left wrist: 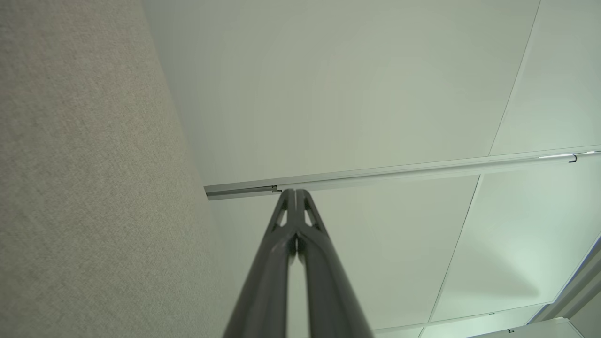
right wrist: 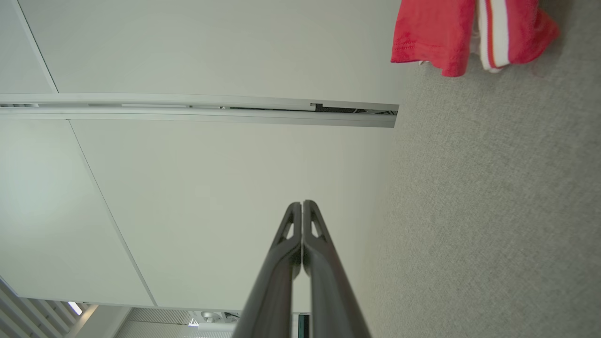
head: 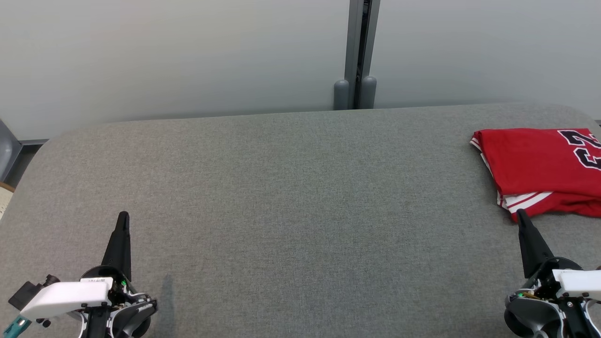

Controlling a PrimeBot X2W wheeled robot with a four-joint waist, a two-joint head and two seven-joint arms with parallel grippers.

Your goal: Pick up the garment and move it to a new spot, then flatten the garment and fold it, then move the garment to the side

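Both pincers are clenched, the fingers pressed together along their length and holding nothing. The left pincer (head: 123, 217) hovers over the near left part of the grey cloth-covered table (head: 300, 197), its tip aimed at the pale wall (head: 188, 56) beyond the table's far edge. The right pincer (head: 520, 215) sits at the near right, aimed the same way.

The red garment (head: 540, 164) lies folded just ahead of the right pincer and a little to its outer side, white-striped trim facing the tip and a dark number on top. From above, the tip seems to meet the nearest hem. The right wrist view shows the garment (right wrist: 436, 33) ahead of the closed fingertips (right wrist: 302, 206), with bare cloth between. The garment runs out past the picture's right edge, near the table's rounded far corner.

Between the two pincers the tabletop is open. Ahead of the left pincer (left wrist: 296, 193) lie only grey cloth and wall. A grey metal post (head: 359, 51) stands behind the far edge, between the pincers.
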